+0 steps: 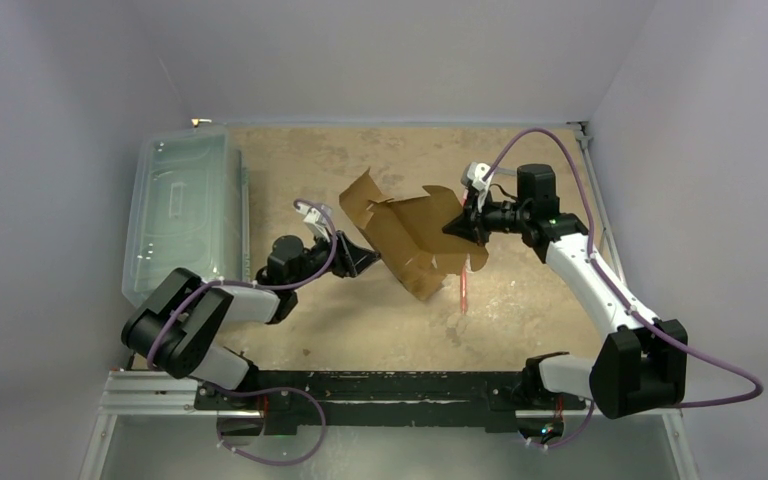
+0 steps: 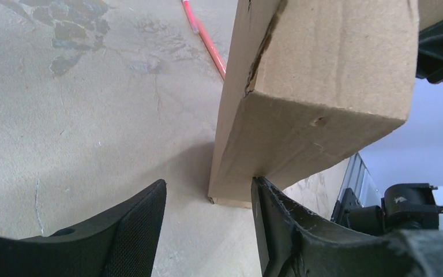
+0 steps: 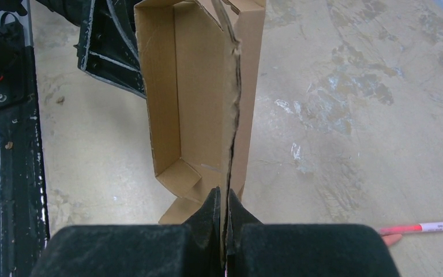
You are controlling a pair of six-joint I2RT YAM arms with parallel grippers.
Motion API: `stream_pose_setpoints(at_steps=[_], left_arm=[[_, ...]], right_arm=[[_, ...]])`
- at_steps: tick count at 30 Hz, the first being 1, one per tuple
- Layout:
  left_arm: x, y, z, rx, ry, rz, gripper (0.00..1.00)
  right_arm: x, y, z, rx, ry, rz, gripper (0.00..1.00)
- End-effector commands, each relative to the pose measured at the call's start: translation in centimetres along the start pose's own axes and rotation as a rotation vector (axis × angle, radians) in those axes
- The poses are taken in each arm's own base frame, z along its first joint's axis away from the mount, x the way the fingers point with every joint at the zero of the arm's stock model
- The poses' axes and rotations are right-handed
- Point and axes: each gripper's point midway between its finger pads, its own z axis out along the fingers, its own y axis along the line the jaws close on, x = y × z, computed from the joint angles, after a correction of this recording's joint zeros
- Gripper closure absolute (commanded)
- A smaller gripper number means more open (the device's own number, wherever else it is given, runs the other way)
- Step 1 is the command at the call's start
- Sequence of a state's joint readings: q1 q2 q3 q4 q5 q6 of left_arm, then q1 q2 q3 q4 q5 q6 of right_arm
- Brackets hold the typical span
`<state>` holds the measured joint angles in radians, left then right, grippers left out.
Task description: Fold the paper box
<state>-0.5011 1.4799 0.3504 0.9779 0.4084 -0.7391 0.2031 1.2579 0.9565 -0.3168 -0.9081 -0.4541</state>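
The left arm (image 1: 230,300) reaches from its base at the near left, elbow bent, forearm running rightward toward mid-table. The left gripper (image 1: 360,258) sits low, its jaws parted; in the wrist view one finger (image 2: 277,225) touches the lower edge of the paper box (image 1: 415,235) while the other (image 2: 141,231) stands apart from it. The right arm (image 1: 585,270) rises from the near right base and stretches far and leftward, wrist turned to the left. The right gripper (image 1: 457,225) is clamped tight on a thin cardboard wall of the box, fingertips pressed together.
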Motion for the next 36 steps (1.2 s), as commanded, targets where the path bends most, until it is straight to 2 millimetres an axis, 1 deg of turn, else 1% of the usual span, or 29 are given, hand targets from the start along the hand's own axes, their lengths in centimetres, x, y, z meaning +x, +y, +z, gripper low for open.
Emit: stream_pose_setpoints(at_steps=[1, 7, 11, 16, 19, 26, 28, 32, 36], left_arm=[[-2.9, -1.2, 1.0, 0.026, -0.094, -0.006, 0.45], [-2.1, 0.3, 1.0, -0.044, -0.078, -0.039, 0.48], [-1.4, 0.6, 0.8, -0.049, -0.064, -0.063, 0.5], [-0.8, 0.3, 0.4, -0.027, -0.054, -0.064, 0.49], [-1.2, 0.2, -0.1, -0.032, -0.071, -0.031, 0.46], [-3.5, -0.7, -1.0, -0.019, -0.137, 0.072, 0.44], [-3.9, -0.8, -1.2, -0.016, -0.147, 0.093, 0.44], [-4.0, -0.7, -1.5, -0.019, -0.155, 0.103, 0.44], [-3.2, -0.3, -1.9, -0.03, -0.146, 0.08, 0.44]], right_arm=[[-0.5, 0.4, 0.2, -0.027, -0.011, -0.018, 1.0], [-0.4, -0.2, 0.2, 0.005, -0.002, -0.017, 1.0], [-0.3, -0.6, 0.1, 0.026, 0.006, -0.017, 1.0], [-0.3, -0.8, 0.1, 0.038, 0.01, -0.017, 1.0], [-0.1, -0.9, 0.1, 0.042, 0.014, -0.015, 1.0], [-0.2, -0.6, 0.2, 0.027, 0.011, -0.012, 1.0], [-0.2, -0.5, 0.2, 0.016, 0.008, -0.014, 1.0], [-0.2, -0.3, 0.2, 0.006, 0.007, -0.017, 1.0], [-0.1, -0.2, 0.2, 0.001, 0.013, -0.024, 1.0]])
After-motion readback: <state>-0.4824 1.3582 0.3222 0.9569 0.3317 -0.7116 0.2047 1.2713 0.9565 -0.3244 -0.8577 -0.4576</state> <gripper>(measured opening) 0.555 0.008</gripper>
